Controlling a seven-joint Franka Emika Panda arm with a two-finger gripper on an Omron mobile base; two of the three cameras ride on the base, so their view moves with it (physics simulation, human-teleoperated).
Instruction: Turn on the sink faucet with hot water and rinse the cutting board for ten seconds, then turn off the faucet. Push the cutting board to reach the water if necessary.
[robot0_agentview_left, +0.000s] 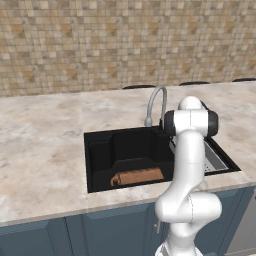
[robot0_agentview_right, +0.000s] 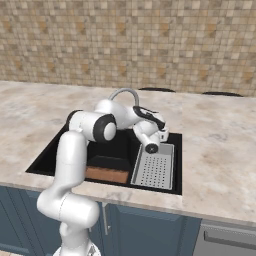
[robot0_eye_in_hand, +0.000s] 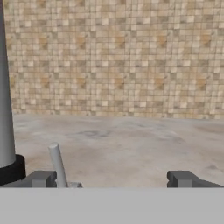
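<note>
**Open gripper at the tap lever**

Nearest, the cutting board (robot0_agentview_left: 138, 177) lies flat on the floor of the black sink (robot0_agentview_left: 100, 155), along its front wall. A grey perforated tray (robot0_agentview_right: 154, 170) sits in the basin's right part. Behind, the gripper (robot0_eye_in_hand: 113, 178) stands with its fingers spread wide, empty, with the tap's thin lever (robot0_eye_in_hand: 57, 164) just inside the left finger. The faucet (robot0_agentview_left: 156, 102) arches over the basin. Beyond lie the counter (robot0_agentview_left: 40, 135) and tiled wall (robot0_agentview_left: 100, 40).

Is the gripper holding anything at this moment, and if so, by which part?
Nothing is held. The gripper has its jaws wide apart beside the sink faucet, whose thin lever stands just inside one jaw.
</note>
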